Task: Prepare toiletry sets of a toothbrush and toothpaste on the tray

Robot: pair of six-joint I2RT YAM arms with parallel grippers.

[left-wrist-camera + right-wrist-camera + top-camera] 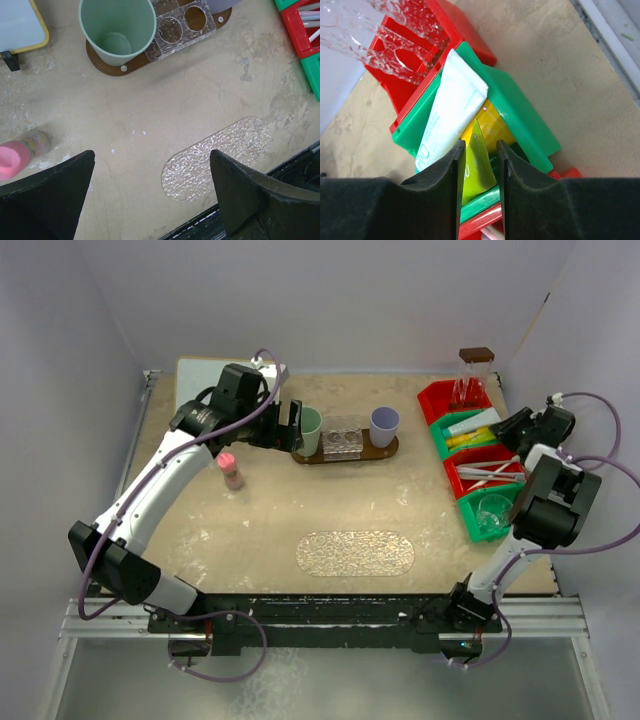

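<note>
Left gripper (152, 160) jaws wide apart, nothing between them, hanging over the table (150, 110) near the green cup (117, 30); right gripper (479, 150) jaws narrow, one each side of the flat end of the yellow-green tube (476, 172), cannot tell if they pinch it; that tube lies in the green bin (525, 115) beside a white tube (452, 110); green cup, clear rack (180, 27) and purple cup (384, 421) sit on the brown tray (107, 68); toothbrushes (485, 472) in the red bin (450, 476).
</note>
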